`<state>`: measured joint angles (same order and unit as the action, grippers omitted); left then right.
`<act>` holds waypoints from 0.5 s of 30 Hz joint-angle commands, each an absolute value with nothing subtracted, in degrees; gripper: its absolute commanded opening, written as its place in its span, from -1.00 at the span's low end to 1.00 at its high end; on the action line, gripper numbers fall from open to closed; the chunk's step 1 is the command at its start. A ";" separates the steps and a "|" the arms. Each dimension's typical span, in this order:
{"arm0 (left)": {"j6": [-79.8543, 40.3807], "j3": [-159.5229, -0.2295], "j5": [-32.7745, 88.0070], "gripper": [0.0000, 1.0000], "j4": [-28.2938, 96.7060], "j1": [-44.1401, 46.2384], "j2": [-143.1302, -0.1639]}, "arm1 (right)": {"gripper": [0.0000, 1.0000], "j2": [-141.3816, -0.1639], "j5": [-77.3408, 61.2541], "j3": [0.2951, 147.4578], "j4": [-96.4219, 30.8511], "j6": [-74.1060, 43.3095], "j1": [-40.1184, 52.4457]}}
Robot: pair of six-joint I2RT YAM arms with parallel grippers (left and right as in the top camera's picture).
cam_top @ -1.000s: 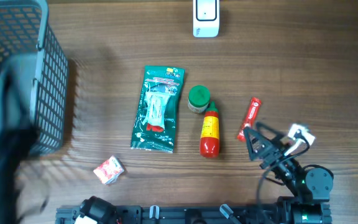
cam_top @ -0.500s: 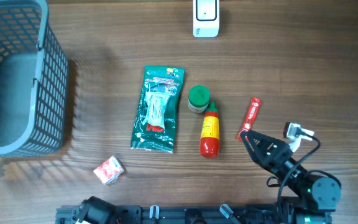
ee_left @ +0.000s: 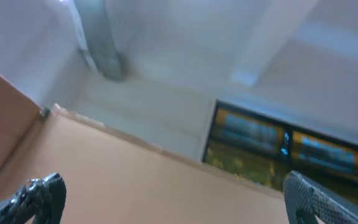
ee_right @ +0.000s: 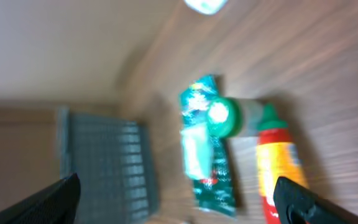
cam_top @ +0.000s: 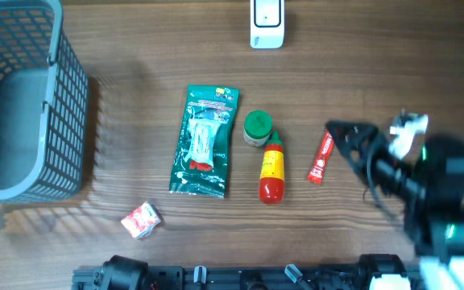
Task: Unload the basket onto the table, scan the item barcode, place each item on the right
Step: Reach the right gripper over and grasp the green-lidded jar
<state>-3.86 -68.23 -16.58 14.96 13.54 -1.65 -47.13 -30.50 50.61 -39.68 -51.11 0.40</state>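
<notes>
The item nearest to being picked is judged to be the red stick sachet (cam_top: 323, 155), which lies flat on the surface (cam_top: 401, 72), right of centre and slightly tilted. It is not held by anything. The right end effector (cam_top: 341, 138) hangs just beside its right side, blurred, with the jaws spread wide and nothing between them.

For the step to go well, the jaws should be brought down across the sachet's narrow width, clear of the printed face, so that the barcode is left uncovered. The sachet is thin and flat, so a low, square descent is called for. Which face carries the barcode cannot be told. The white scanner (cam_top: 266, 22) stands at the far edge of the surface, near its middle, and the sachet would then be carried there and turned toward it.

Just left of the sachet a red sauce bottle (cam_top: 272, 171) lies on its side, touching or nearly touching a green-lidded jar (cam_top: 258, 127) at its far end. A green packet (cam_top: 205, 141) lies beyond them toward the left. The gap beside the bottle is tight; the right side and far right corner are open, so an approach from there is favoured. A small red-and-white packet (cam_top: 141, 219) lies near the near edge, and a grey basket (cam_top: 71, 105) fills the far left corner, well apart. The left end effector (ee_left: 179, 194) is seen only by its own camera, released and aimed upward.
</notes>
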 commanded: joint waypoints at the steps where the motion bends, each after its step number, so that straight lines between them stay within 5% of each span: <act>1: -4.97 -64.27 -16.60 1.00 12.53 9.37 -0.56 | 0.98 -61.14 -13.15 65.91 -50.17 -45.98 6.39; 4: -5.02 -62.13 -16.29 1.00 11.27 7.79 -0.56 | 0.99 -71.26 -4.03 75.99 -60.80 -46.57 11.57; 9: -5.02 -60.25 -16.29 1.00 10.02 7.25 -0.54 | 1.00 -85.45 -5.23 84.99 -70.22 -26.35 19.92; 15: -5.02 -60.20 -16.29 1.00 11.29 7.27 -0.54 | 0.99 -95.13 -9.52 84.99 -59.90 -12.93 23.03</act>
<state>-4.23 -60.31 -16.58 10.28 7.75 -0.47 -91.20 -7.11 83.83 -65.87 -25.12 22.52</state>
